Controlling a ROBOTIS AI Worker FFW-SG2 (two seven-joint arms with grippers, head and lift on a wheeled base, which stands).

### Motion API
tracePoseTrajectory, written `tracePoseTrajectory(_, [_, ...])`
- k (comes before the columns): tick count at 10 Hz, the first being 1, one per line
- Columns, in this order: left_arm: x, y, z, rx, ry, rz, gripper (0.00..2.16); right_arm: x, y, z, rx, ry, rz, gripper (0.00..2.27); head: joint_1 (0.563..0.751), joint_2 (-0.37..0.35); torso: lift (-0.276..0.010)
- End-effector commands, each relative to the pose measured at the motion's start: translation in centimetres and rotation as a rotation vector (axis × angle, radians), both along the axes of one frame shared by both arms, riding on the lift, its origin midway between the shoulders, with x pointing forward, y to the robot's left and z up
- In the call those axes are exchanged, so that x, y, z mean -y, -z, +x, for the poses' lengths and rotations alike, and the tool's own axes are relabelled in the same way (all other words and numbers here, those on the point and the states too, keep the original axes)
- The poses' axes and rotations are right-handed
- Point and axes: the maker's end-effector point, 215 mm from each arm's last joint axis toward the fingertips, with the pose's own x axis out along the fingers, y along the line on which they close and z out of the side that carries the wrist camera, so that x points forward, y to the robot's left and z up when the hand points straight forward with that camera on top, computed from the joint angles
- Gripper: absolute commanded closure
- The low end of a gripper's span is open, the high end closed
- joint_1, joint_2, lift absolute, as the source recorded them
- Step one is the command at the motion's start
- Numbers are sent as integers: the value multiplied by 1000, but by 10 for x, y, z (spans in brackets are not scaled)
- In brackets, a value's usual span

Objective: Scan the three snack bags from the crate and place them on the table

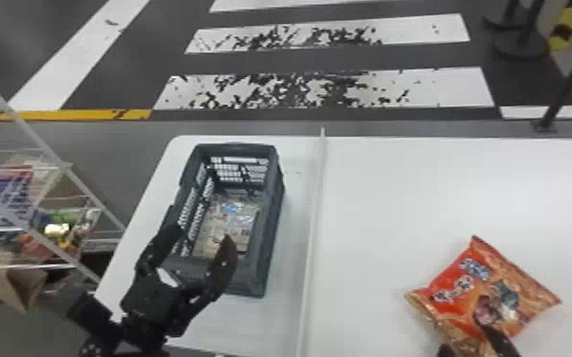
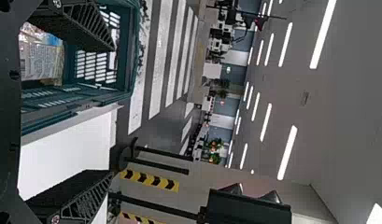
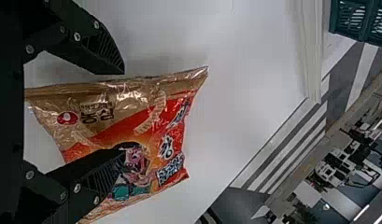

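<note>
"Orange and gold, that glossy snack bag (image 1: 494,289) with the cartoon print lies at the near right of our white worktop (image 1: 408,194), turned askew. Do we have hold of it?"

"No, our right gripper (image 1: 464,336) is wide open there. In the right wrist view, one black finger reaches over the printed face and the other stands just beside the gold edge, so nothing is clamped between them. Whether either finger touches the film, we cannot tell."

"And our left gripper (image 1: 200,228)?"

"Wide open too, and empty. We have it at the near end of the dark grey-green plastic crate (image 1: 273,213) with slatted walls, which sits on the left part of the worktop."

"Do we see anything in the crate?"

"Yes, pale beige printed packaging (image 1: 230,223) with touches of blue, lying on the bottom. How many bags that makes, we cannot tell."

"What runs between the crate and the orange bag?"

"A thin whitish strip (image 1: 309,228), from near to far. Out to the left we have a white wire rack (image 1: 45,142) of colourful packages, and beyond the worktop, broad white stripes (image 1: 442,88) on the dark floor."
</note>
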Motion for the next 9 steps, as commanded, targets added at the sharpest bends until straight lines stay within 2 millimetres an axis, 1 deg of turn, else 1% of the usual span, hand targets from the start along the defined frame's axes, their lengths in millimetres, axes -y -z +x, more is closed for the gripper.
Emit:
tracePoseTrajectory(1, [2, -1, 0, 1, 3, -2, 63, 8, 4, -2, -19, 9, -36, 1301, 695, 154, -37])
tracePoseTrajectory(2, [2, -1, 0, 3, 5, -1, 63, 12, 5, -1, -24, 12, -54, 1997, 695, 148, -37])
tracePoseTrajectory(3, [2, -1, 0, 3, 7, 0, 63, 12, 1, 0, -5, 0, -63, 2159, 695, 136, -37])
tracePoseTrajectory(4, [1, 0, -2, -1, 10, 2, 63, 4, -12, 6, 52, -19, -14, 2192, 695, 129, -37])
tracePoseTrajectory(5, [1, 0, -3, 1, 11, 3, 63, 3, -33, 16, 124, -6, 85, 2196, 695, 135, -37])
tracePoseTrajectory(6, [3, 0, -4, 0, 17, 2, 63, 12, -58, 25, 200, 20, 196, 2213, 695, 139, -37])
tracePoseTrajectory(7, [4, 0, -4, 1, 20, 0, 63, 25, -79, 35, 244, 53, 315, 2213, 695, 139, -37])
tracePoseTrajectory(8, [6, 0, -5, 3, 26, -2, 63, 46, -97, 45, 275, 107, 449, 2213, 695, 125, -37])
tracePoseTrajectory(9, [7, -2, -5, 7, 29, -3, 63, 65, -108, 54, 284, 142, 532, 2213, 695, 95, -37])
